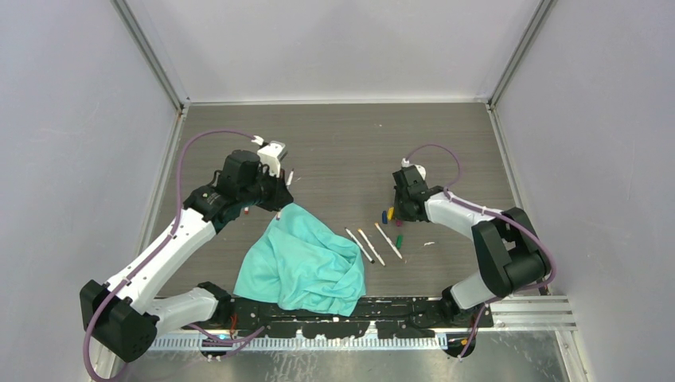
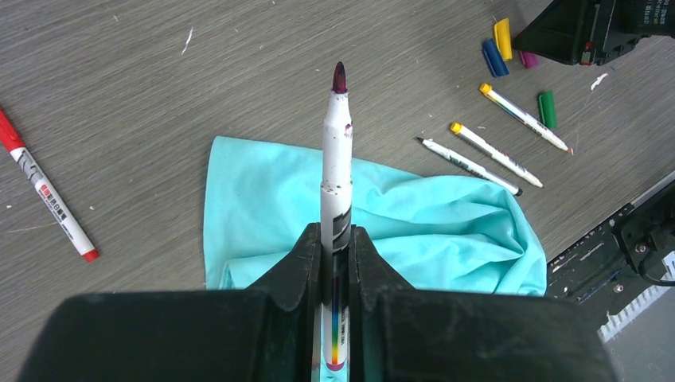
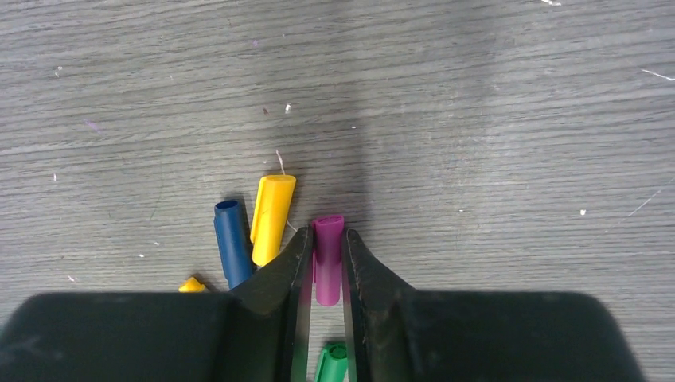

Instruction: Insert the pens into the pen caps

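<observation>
Left claw (image 2: pixel 336 239) grips a pen (image 2: pixel 337 151); right claw (image 3: pixel 327 239) pinches the purple cap (image 3: pixel 327 274).
Left fingers (image 2: pixel 296 267) clamp the barrel, purple tip pointing away, above the cloth (image 2: pixel 430 223), arm stretched forward. The right arm is folded, claw down at the table (image 3: pixel 477 119), fingers (image 3: pixel 288 274) tight on both sides of the cap, which lies just beside the yellow cap (image 3: pixel 272 219) and blue cap (image 3: pixel 232 243).
</observation>
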